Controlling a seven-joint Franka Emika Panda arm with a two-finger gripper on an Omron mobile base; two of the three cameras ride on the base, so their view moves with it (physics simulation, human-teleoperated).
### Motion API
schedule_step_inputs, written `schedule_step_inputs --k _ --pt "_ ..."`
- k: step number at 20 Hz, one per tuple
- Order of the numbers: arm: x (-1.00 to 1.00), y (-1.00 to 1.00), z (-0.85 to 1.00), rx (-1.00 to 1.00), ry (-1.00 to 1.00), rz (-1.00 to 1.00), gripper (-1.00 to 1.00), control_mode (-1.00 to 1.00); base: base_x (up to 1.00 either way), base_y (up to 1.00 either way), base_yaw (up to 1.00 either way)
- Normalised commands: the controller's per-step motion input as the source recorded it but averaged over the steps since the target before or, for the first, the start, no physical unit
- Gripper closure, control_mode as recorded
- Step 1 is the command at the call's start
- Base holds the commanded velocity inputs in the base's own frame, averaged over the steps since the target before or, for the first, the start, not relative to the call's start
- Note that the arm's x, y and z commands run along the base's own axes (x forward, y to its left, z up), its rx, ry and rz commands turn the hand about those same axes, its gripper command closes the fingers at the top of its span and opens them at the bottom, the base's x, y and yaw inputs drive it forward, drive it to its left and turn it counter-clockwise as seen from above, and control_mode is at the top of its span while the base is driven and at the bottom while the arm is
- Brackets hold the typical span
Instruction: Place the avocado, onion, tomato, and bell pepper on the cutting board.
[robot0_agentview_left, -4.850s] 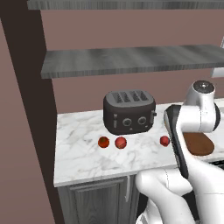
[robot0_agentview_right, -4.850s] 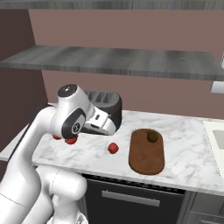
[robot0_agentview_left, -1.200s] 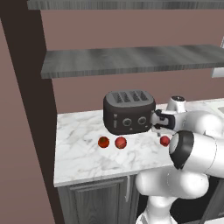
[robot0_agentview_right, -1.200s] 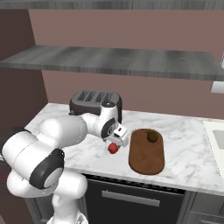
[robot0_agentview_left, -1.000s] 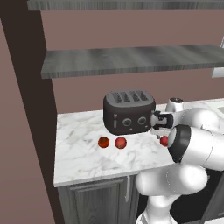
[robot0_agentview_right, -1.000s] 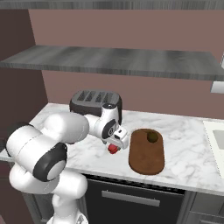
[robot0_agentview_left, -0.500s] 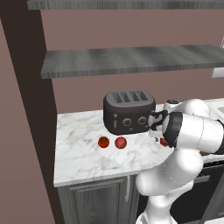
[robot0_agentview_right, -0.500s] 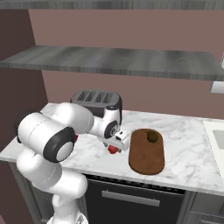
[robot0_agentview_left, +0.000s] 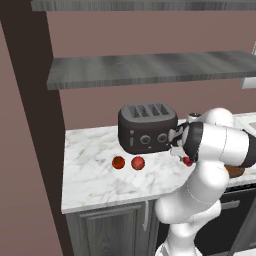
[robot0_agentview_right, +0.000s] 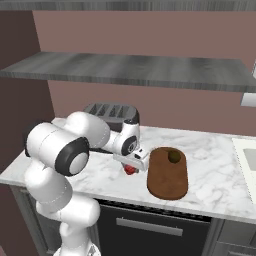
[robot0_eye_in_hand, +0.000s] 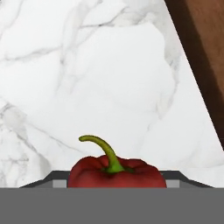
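Bell pepper (robot0_eye_in_hand: 117, 173) – lower half cut off at the bottom of the hand view, only its top and green stem visible. Fingertips beside it mostly hidden, so jaw state can't be read. In the left base view the pepper (robot0_agentview_left: 188, 161) is a small red sliver, mostly behind the arm. In the right base view the gripper (robot0_agentview_right: 133, 164) covers most of the pepper (robot0_agentview_right: 131, 170). Cutting board (robot0_agentview_left: 235, 171) – nearly all hidden behind the arm in the left base view; in the hand view only a strip (robot0_eye_in_hand: 205, 52) shows, cut by the right edge. Toaster (robot0_agentview_right: 111, 111) partly hidden behind the arm. The two red balls (robot0_agentview_left: 118, 162) and (robot0_agentview_left: 137, 163) – too small to tell tomato from onion.
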Motion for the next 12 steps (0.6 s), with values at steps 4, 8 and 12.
schedule_step_inputs --k 4,8,12 --pt "-0.44 -0.12 0.21 -0.01 -0.14 -0.01 1.00 -1.00 0.00 0.00 0.00" --pt "-0.48 -0.24 0.34 -0.06 -0.24 -0.04 1.00 -1.00 0.00 0.00 0.00" --pt "-0.25 -0.43 0.19 -0.04 -0.08 -0.05 1.00 -1.00 0.00 0.00 0.00"
